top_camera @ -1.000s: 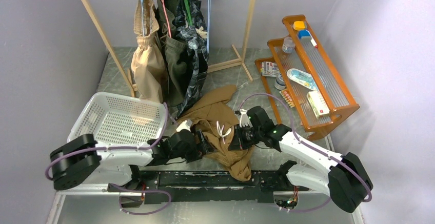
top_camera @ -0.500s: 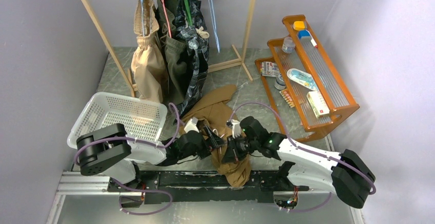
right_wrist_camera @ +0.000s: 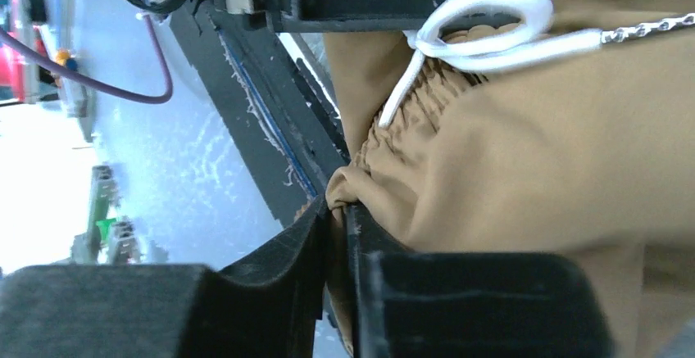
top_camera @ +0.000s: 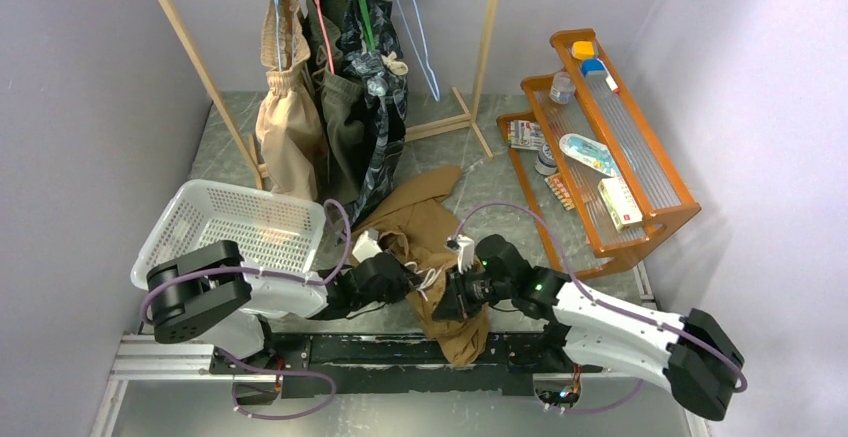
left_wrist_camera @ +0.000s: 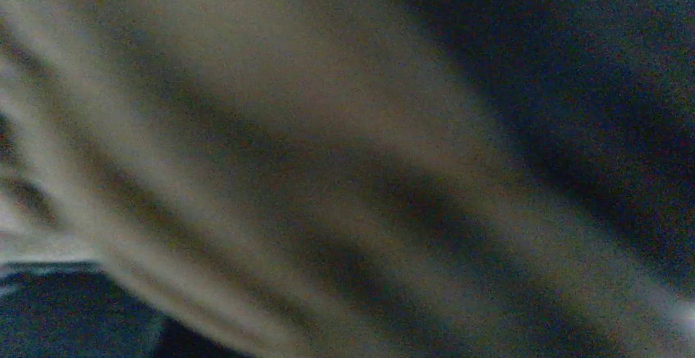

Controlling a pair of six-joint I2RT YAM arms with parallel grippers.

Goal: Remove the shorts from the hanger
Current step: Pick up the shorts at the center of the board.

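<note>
right gripper (right_wrist_camera: 334, 231) pinching tan shorts (right_wrist_camera: 557, 153) at waistband (right_wrist_camera: 402, 124), thin fold risking slipping; left gripper (top_camera: 410, 280) pressing into cloth, view blurring, grip state untellable; drawstring (right_wrist_camera: 483, 34) risking snagging.

No lettering is legible, not even on the packets (top_camera: 618, 202) on the rack (top_camera: 622, 250).

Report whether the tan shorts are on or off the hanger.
Off: tan shorts lie crumpled on the table; a blue hanger hangs bare.

A white perforated plastic basket (top_camera: 235, 227) sits on the grey marbled table (top_camera: 490, 182), near a pale wooden garment rack (top_camera: 195, 57). An orange wooden stepped shelf (top_camera: 630, 245) holds small boxes and bottles.
</note>
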